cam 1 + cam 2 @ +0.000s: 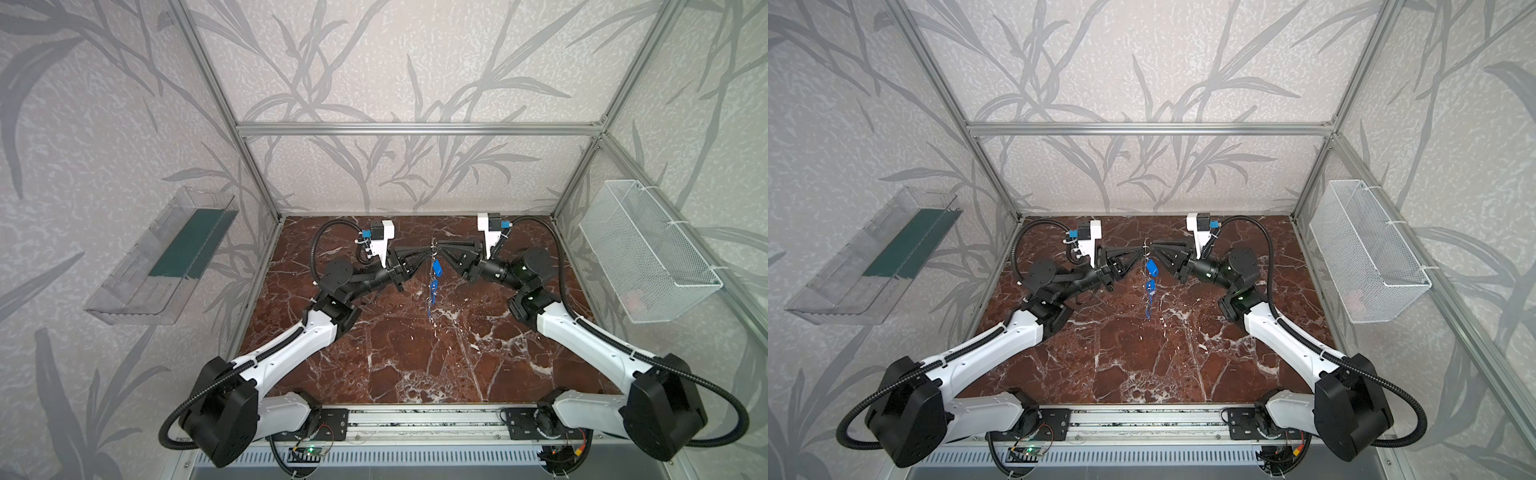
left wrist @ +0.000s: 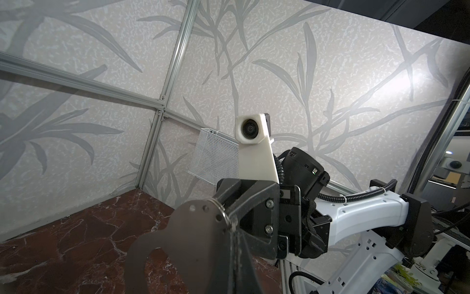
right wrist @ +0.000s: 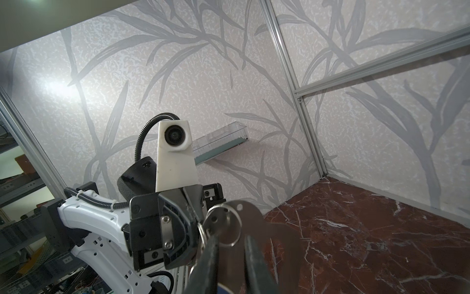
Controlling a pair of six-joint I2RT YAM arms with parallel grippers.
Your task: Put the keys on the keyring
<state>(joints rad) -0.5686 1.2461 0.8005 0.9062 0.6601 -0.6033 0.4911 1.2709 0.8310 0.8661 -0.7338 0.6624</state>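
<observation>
Grey keyring point(image 2: 178, 229) in tight left hand point(image 1: 428, 251), keys point(image 1: 436, 267) hanging near narrow right hand point(image 1: 440, 251), mid-air over marble table point(image 1: 374, 353).

Red-brown marble desk point(image 1: 374, 332), veined white. Pale wallpaper point(image 1: 374, 62) with a grey leaf pattern. Silver keys point(image 3: 218, 221) with blue tags point(image 1: 437, 267). Dull grey keyring point(image 2: 193, 229). White mesh basket point(image 1: 648, 253).

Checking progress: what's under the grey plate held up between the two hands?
Alongside the plate, below its gripped edge, blue tags hang; beneath, only marble table shows. From above the plate is edge-on, so how many keys hang there is hidden.
</observation>
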